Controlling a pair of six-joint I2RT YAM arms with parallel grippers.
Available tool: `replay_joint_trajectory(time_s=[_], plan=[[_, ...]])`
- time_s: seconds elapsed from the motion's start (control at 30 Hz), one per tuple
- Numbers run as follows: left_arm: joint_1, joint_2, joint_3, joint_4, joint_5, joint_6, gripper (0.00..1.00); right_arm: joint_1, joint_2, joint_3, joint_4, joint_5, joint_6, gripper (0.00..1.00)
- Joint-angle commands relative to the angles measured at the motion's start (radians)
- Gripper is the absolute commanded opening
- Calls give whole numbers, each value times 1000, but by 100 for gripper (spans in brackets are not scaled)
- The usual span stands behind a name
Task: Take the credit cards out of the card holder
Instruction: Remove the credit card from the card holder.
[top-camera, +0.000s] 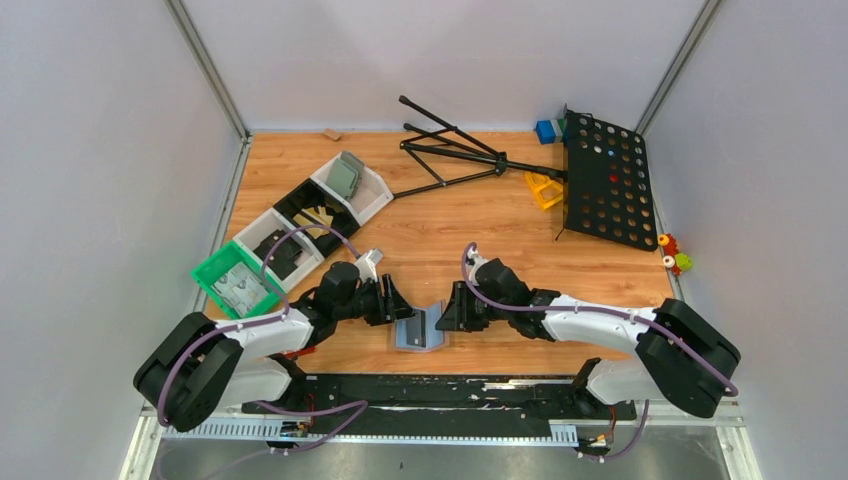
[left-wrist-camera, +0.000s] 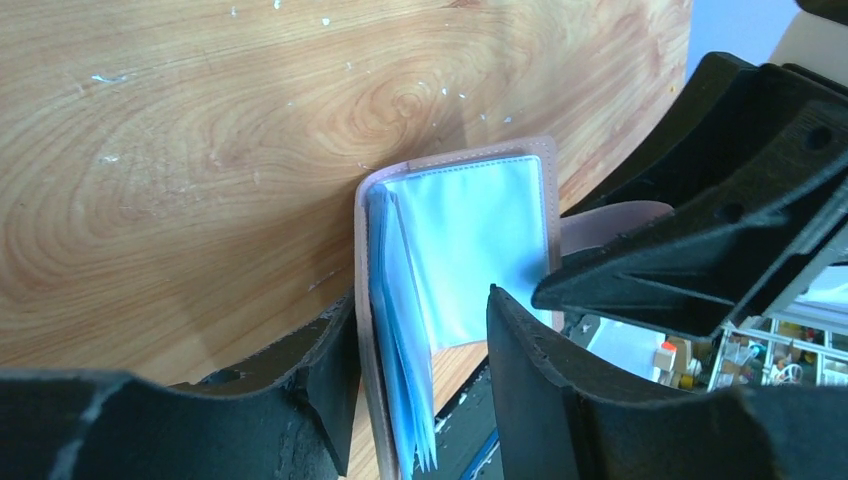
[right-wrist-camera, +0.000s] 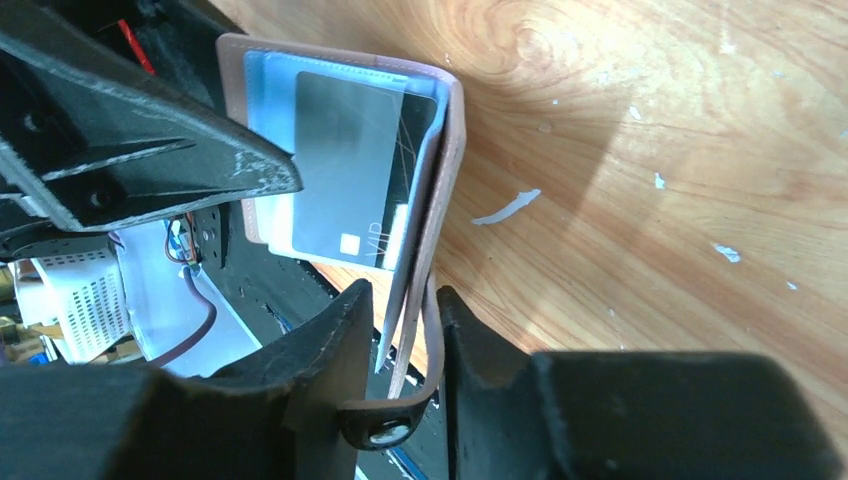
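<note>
Closest in, right between the fingers of the left hand (left-wrist-camera: 420, 305): the card holder (left-wrist-camera: 470, 230), open like a book and held above the bench (left-wrist-camera: 200, 150), inside facing up. Spread, that hand, not pinching: salmon cover against one finger, pale blue sleeves fanned out in the gap, clear space between the sleeves and the other finger. Just past those fingertips, facing in from the opposite side, the right hand (right-wrist-camera: 405, 292), pressed together on the other half of the salmon cover, snap strap caught in the same narrow gap. Just beyond the right fingertips, inside a clear sleeve of the open holder, one of the credit cards (right-wrist-camera: 350, 170): black, with pale marks near its lower edge. Over the sleeve's edge beside it, the tip of a left finger; touching or not, cannot tell. Farther out from the left hand, toward the bench's side edge, a slanted row of bins, the nearest a green bin (top-camera: 235, 280), the farthest with a grey-green holder (top-camera: 345, 178) upright inside. Well beyond the right hand, a folded black tripod (top-camera: 450, 150), a yellow piece (top-camera: 545, 190), a tilted black perforated board (top-camera: 605, 180) and, at the far wall, a blue block (top-camera: 545, 130).
</note>
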Motion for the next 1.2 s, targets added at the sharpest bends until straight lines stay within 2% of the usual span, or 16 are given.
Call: replay_joint_trajectory(time_s=[0.0,0.17,0.47,0.73,0.9,1.1,1.17], plan=[[-3,-45,-11,23,30,-16,54,-13,16,-15,23,10,2,27],[-3,-74,-16,13,45,-24,53,-15,31,-26,54,0,8,19],[-4,-107,-25,0,56,-24,50,-15,42,-38,90,-17,22,15],[-3,-80,-39,74,88,-51,37,-15,46,-35,98,-23,23,12],[-3,-58,-36,92,95,-51,19,-15,43,-33,98,-28,21,11],[-4,-35,-43,149,114,-75,18,-15,68,-38,128,-38,24,13],[-3,-32,-43,143,111,-69,16,-15,72,-40,138,-44,27,18]])
